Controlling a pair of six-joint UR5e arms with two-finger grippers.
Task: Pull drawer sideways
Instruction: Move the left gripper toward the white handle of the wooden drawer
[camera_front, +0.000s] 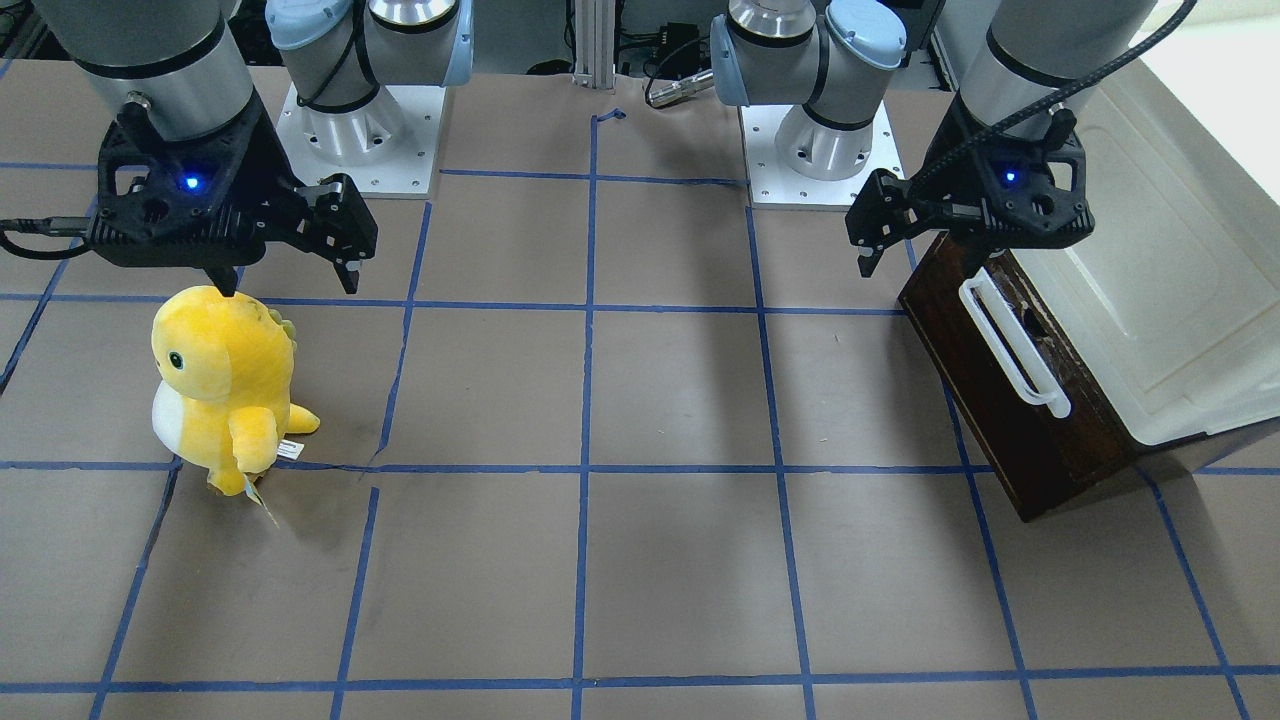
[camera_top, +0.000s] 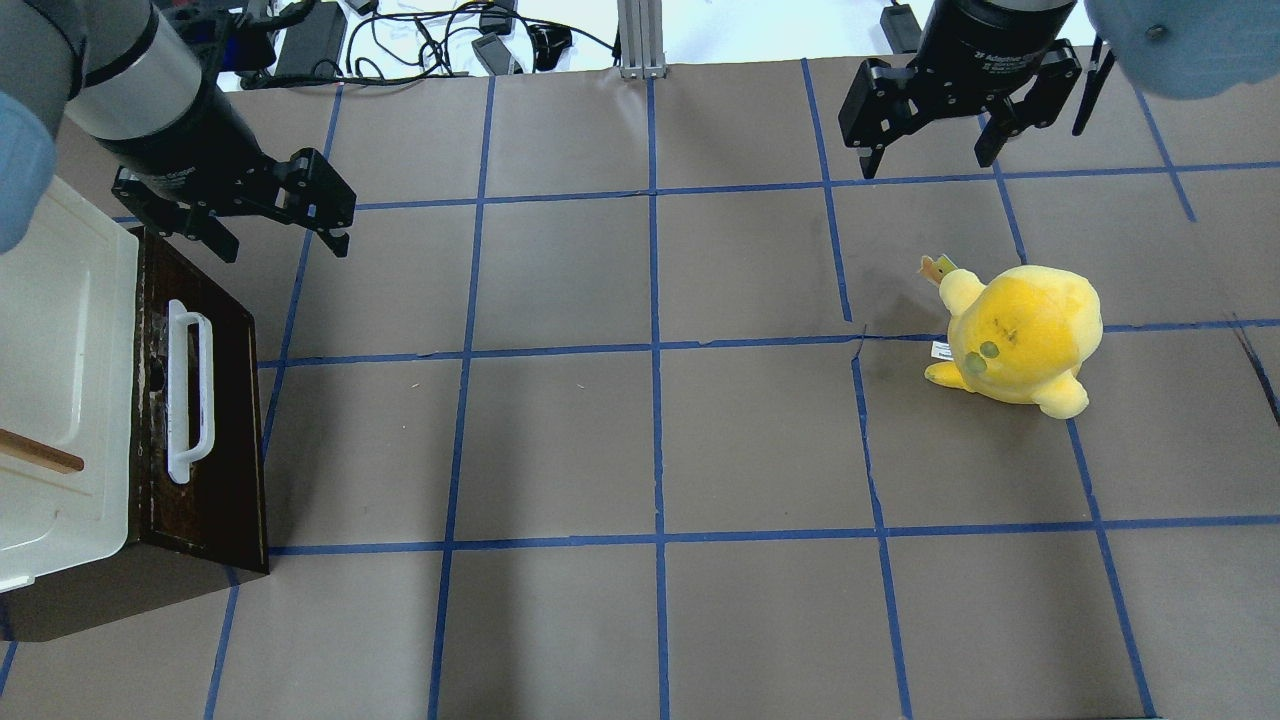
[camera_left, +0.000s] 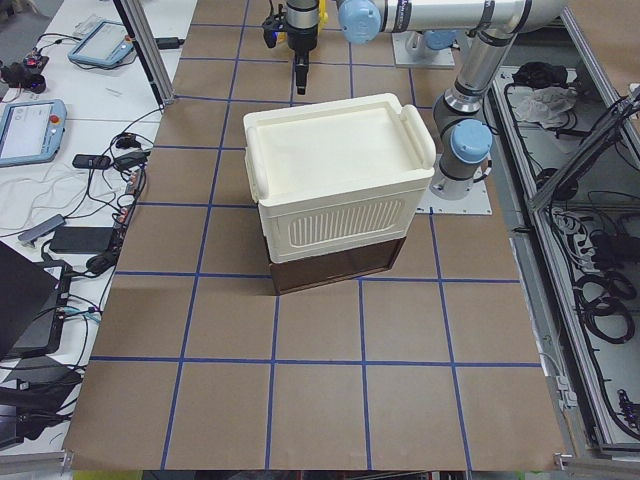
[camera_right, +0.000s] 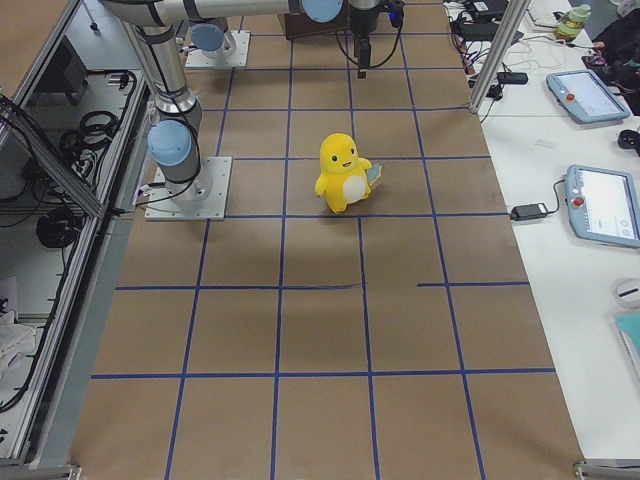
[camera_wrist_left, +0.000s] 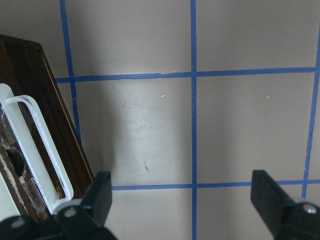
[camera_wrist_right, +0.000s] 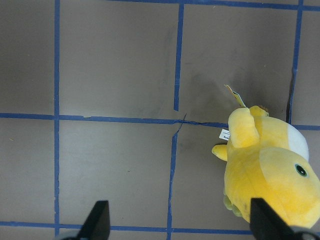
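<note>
In the front-facing view the drawer (camera_front: 1060, 455) sits at the right edge of the worktop (camera_front: 680, 400), under a cream case (camera_front: 1150, 300). Its dark front faces the worktop's middle, and the white handle (camera_front: 1012, 348) runs along that front. The left gripper (camera_front: 920, 265) hangs over the drawer's end nearest the robot's bases, spread wide and holding nothing. One finger lines up with the handle's upper end and the other is out over bare worktop; whether the first touches the handle cannot be told here. Across the worktop the right gripper (camera_front: 290, 283) hovers high up, well clear of a yellow plush toy (camera_front: 225, 385), also wide open and empty.

From overhead, the left gripper (camera_top: 284, 247) is at the end corner of the drawer (camera_top: 228, 430). One fingertip is over that corner and the other is off toward the worktop's middle, with the handle (camera_top: 187, 390) unclasped. The right gripper (camera_top: 927, 165) is well apart from the drawer, on the plush toy's side of the worktop.

From the exterior left, the case (camera_left: 335, 190) covers the drawer (camera_left: 335, 268), which shows only as a dark strip beneath it.

From the exterior right, the plush toy (camera_right: 345, 175) stands upright on the worktop.

In the left wrist view the fingers (camera_wrist_left: 100, 192) are far apart with only worktop between them. The drawer (camera_wrist_left: 30, 75) lies off to one side, with the handle's end just beside the nearer finger.

In the right wrist view the gripper is spread wide with nothing between its fingers, and the plush toy (camera_wrist_right: 272, 175) lies well below, off to one finger's side.
</note>
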